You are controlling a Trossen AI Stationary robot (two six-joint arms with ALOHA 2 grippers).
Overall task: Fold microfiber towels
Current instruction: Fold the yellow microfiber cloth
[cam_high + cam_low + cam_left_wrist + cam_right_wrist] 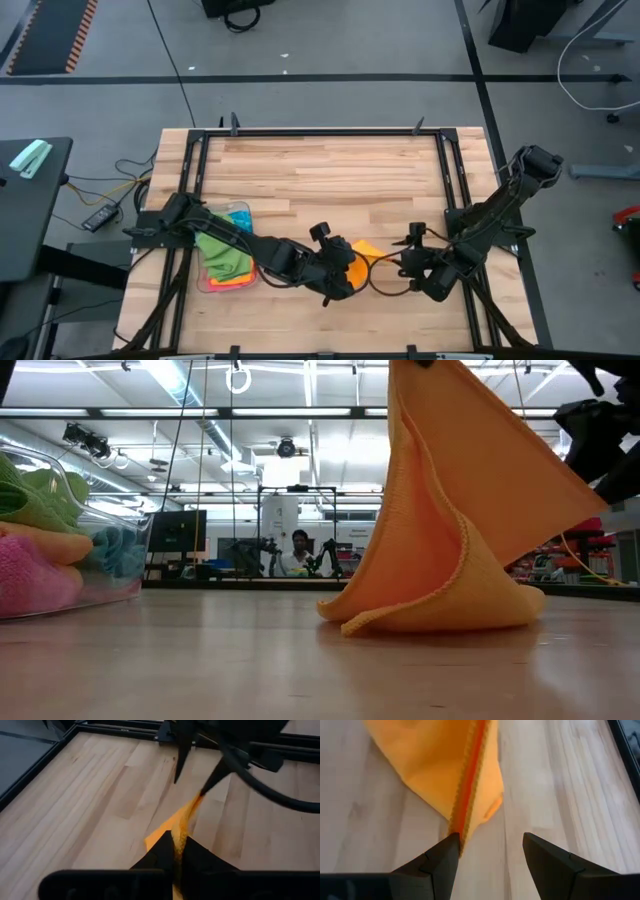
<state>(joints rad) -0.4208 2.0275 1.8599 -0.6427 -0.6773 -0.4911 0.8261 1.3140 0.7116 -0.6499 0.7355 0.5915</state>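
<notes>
Orange microfiber towel hangs pinched in the closed left pincer, its lower folds resting on the table near six o'clock. Right pincer stands wide just beside it at three o'clock. Clear tray of towels sits at eight o'clock.

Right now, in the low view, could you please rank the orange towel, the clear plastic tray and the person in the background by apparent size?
1. orange towel, largest, though it hangs close to the camera.
2. clear plastic tray, cut off at the picture's edge.
3. person, smallest, being far off.
</notes>
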